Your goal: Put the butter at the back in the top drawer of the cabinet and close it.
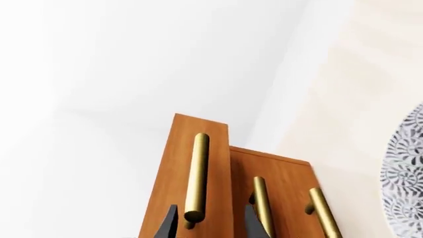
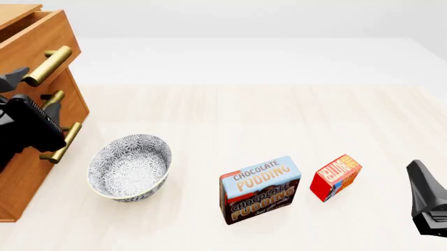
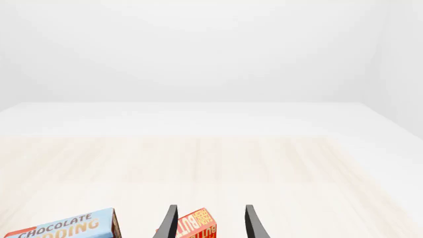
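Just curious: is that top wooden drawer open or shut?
Open: the top wooden drawer juts forward past the two lower drawer fronts, brass bar handle leading.

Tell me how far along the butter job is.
Top drawer looks pulled out, with the left gripper at its handle. Butter sits untouched on the table, right gripper open to the right of it. Left: grasp it, drop it in, close the drawer.
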`<move>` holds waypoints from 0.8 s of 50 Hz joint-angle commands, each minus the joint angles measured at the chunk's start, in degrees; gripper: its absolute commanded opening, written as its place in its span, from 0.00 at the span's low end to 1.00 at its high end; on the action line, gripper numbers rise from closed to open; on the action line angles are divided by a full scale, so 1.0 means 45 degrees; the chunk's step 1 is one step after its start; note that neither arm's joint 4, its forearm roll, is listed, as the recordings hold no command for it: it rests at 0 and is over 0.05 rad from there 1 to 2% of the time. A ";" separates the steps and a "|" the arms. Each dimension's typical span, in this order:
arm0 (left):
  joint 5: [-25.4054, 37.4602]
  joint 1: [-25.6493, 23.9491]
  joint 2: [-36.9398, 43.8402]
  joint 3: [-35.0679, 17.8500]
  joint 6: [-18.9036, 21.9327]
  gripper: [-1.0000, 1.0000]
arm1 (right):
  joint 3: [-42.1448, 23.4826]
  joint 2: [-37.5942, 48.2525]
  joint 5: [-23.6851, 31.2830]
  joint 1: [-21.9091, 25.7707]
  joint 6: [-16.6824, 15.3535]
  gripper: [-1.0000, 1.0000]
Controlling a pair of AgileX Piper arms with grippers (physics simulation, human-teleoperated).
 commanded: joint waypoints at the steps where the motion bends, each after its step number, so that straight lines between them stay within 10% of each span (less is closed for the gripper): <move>1: 0.0410 -0.0014 -0.0139 0.0186 -0.0060 1.00 | 0.0000 0.0000 0.0000 0.0000 0.0000 1.00; 23: 0.1659 -0.0099 -0.1701 -0.0039 -0.0195 1.00 | 0.0000 0.0000 0.0000 0.0000 0.0000 1.00; 40: 0.6752 -0.0511 -0.4630 -0.2199 -0.2202 1.00 | 0.0000 0.0000 0.0000 0.0000 0.0000 1.00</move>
